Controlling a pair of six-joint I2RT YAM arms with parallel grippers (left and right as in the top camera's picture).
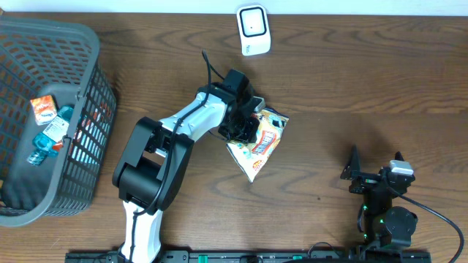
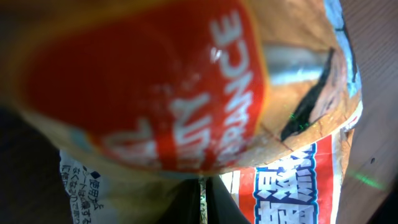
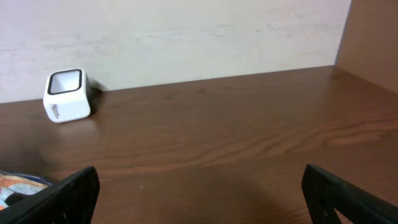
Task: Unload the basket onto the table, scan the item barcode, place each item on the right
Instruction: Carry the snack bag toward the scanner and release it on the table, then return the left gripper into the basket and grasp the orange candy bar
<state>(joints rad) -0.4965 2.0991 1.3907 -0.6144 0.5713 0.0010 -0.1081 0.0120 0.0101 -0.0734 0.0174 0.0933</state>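
snack bag (image 1: 265, 146) in closed left gripper (image 1: 246, 128)

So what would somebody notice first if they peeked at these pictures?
Probably the colourful snack bag in the middle of the table, with the left gripper shut on its edge. Next, the little white scanner at the far edge and the dark basket on the left.

Snack bag (image 1: 267, 142) orange-yellow with red label (white lettering); scanner (image 1: 253, 30) white, dark window; basket (image 1: 91, 88) grey mesh; table (image 1: 365, 73) brown woodgrain.
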